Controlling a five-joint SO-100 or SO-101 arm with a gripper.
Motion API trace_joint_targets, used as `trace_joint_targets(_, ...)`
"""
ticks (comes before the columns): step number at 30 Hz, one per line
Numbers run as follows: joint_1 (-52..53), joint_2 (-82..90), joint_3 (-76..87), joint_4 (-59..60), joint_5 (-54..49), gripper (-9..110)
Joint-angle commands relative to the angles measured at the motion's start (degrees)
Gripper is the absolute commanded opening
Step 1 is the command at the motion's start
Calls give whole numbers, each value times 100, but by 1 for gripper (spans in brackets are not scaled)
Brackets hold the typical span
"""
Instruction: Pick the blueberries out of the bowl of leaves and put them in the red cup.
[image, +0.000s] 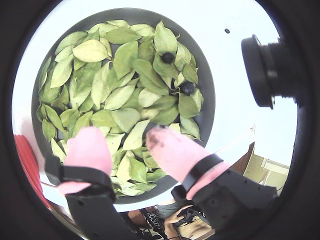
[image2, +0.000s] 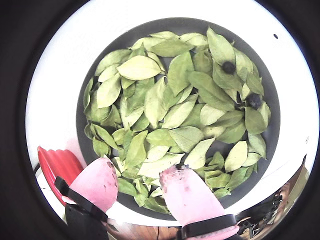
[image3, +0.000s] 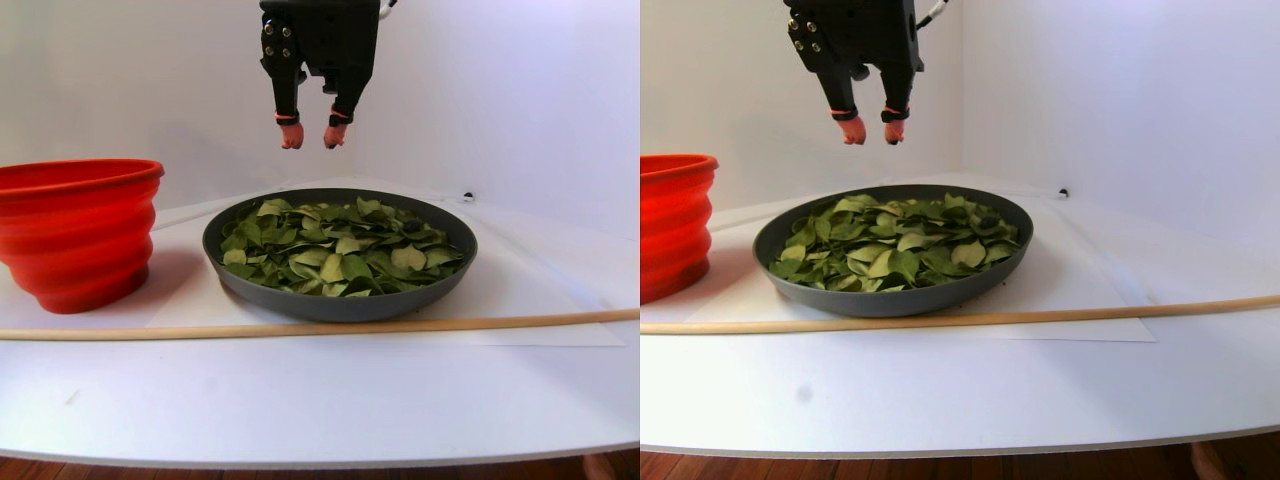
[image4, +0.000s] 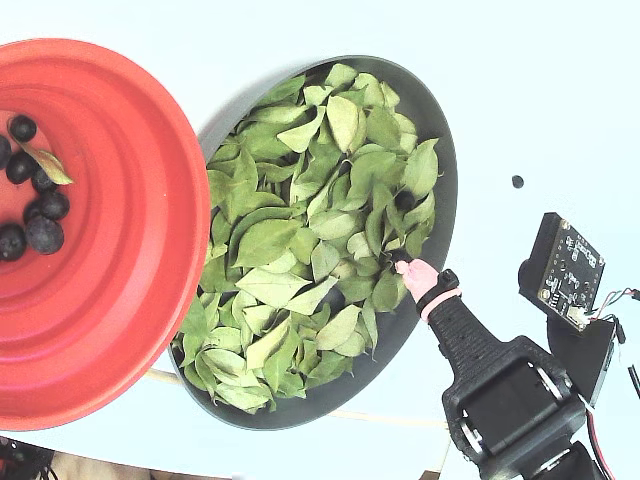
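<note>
Pink fingertips (image: 90, 147) of the gripper (image: 125, 145) spread apart and empty in a wrist view, leaves (image: 120, 95) and two blueberries (image: 168, 58) in the bowl (image: 207, 95) beyond them, stereo pair view, gripper well above the bowl, red cup (image3: 75, 230) off to its left, fixed view, more blueberries in the cup.

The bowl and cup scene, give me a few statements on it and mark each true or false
1. The gripper hangs above the bowl with nothing between its jaws. True.
2. The red cup is empty. False: several blueberries and a leaf lie in it.
3. Two more blueberries show among the leaves in both wrist views. True.
4. The bowl is stacked inside the red cup. False: it sits beside the cup on the table.
5. A wooden stick lies in front of the bowl. True.
</note>
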Motion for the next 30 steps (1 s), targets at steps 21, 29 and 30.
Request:
trace_joint_targets(21,940,-914,-694,-773,-519,16)
trace_joint_targets(29,1195,-1248,-800,-1011,-694,16)
trace_joint_targets(30,1230,-1318,-809,-1072,-721,16)
